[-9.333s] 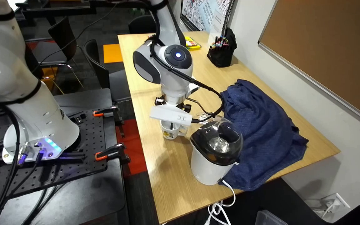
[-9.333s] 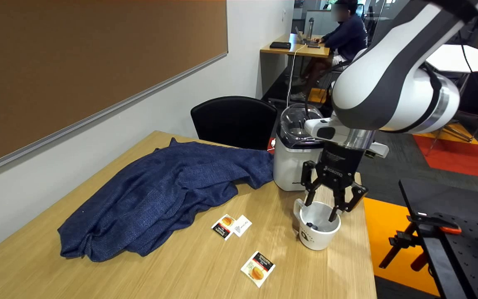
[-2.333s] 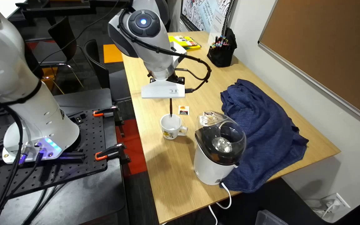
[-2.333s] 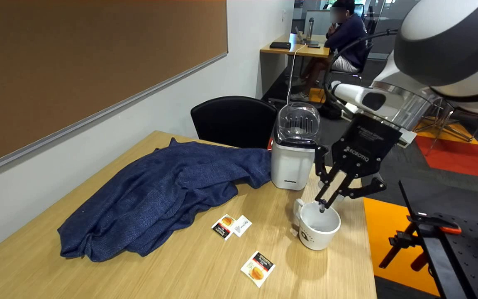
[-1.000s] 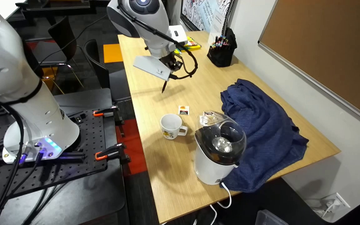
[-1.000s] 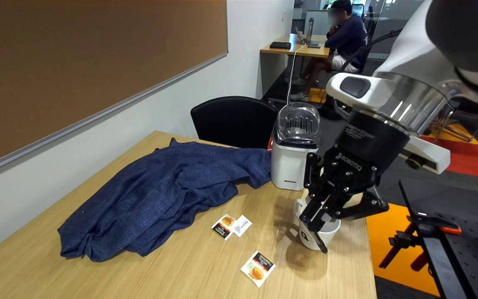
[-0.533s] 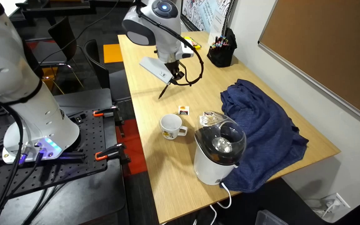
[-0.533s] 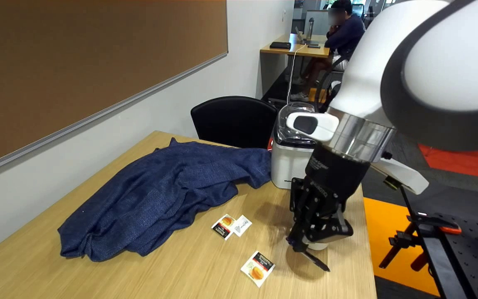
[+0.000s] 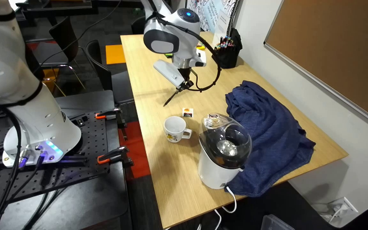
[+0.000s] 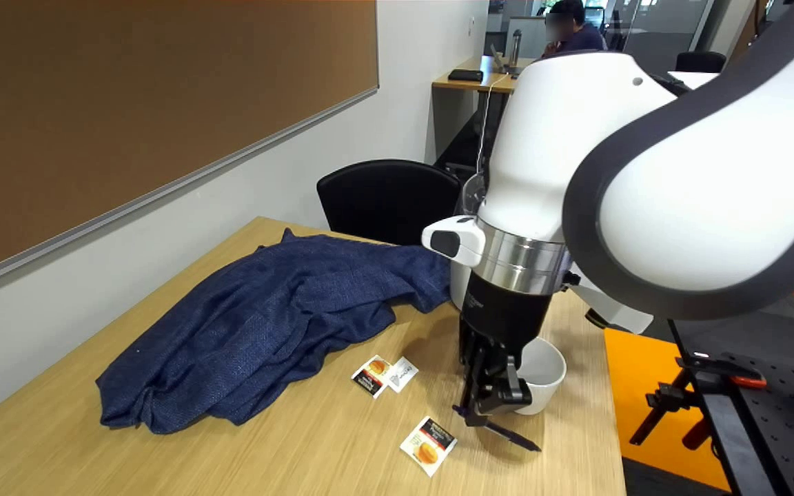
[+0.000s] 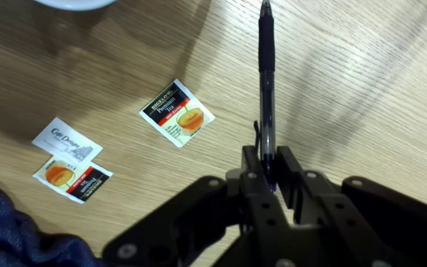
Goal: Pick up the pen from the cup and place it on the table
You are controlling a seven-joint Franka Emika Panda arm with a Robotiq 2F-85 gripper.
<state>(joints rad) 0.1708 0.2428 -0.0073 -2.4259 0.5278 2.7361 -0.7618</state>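
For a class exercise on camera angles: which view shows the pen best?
The wrist view: the pen appears largest there, its dark grip and see-through barrel distinct, though the gripper partly hides it. In both exterior views it is just a small, dark, slanting stick.

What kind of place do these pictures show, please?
Probably a shared office or study space: there is a large corkboard on the wall, a chair and, in the background, a person near a desk.

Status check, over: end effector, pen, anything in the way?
End effector shut on ballpoint pen. Out of mug, tilted over table, not yet placed. Nearest Bigelow tea packet may crowd placement.
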